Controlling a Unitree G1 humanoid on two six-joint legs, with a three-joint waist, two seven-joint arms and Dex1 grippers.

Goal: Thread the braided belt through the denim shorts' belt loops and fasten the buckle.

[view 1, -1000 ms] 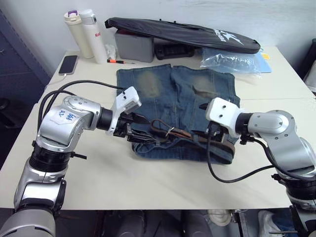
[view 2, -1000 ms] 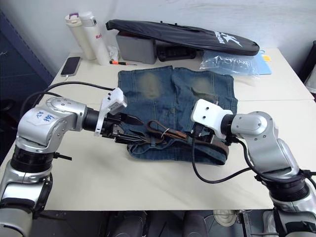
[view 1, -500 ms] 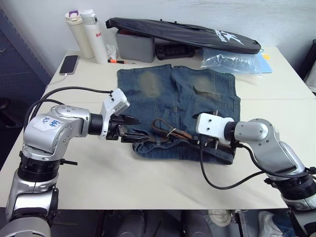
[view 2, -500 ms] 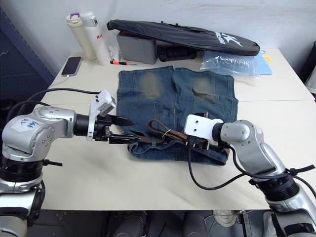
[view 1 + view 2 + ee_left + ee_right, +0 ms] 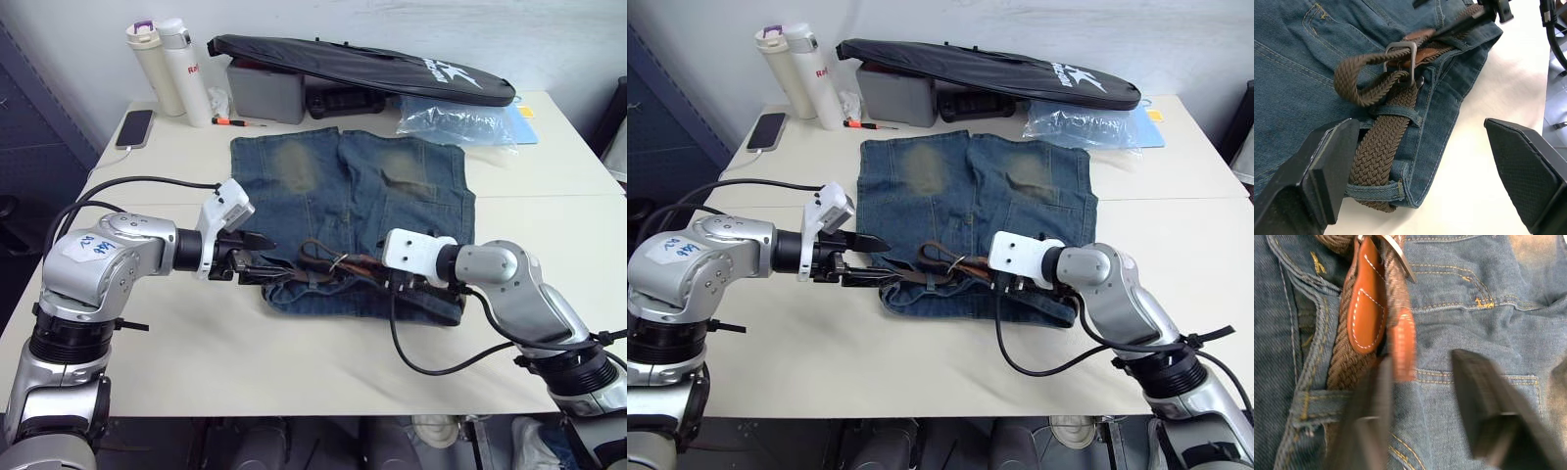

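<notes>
The surface (image 5: 294, 362) carries the denim shorts (image 5: 353, 186) spread flat, the braided belt (image 5: 1378, 147) lying along their waistband through the belt loops (image 5: 1396, 113). The left hand (image 5: 1415, 171) gapes wide and empty beside it; the right hand (image 5: 1425, 406), parted, holds nothing, apparently reaching for the loose tan tip near the buckle (image 5: 1400, 61). A black bag (image 5: 362, 64) lies well apart.

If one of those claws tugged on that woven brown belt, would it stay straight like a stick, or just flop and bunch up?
Probably flop: the braided belt already curls into a loose loop beside the buckle, so it looks limp. Its woven surface looks rough, so it likely grips rather than slips. Since it runs under a belt loop, a tug may well drag the denim shorts along.
</notes>
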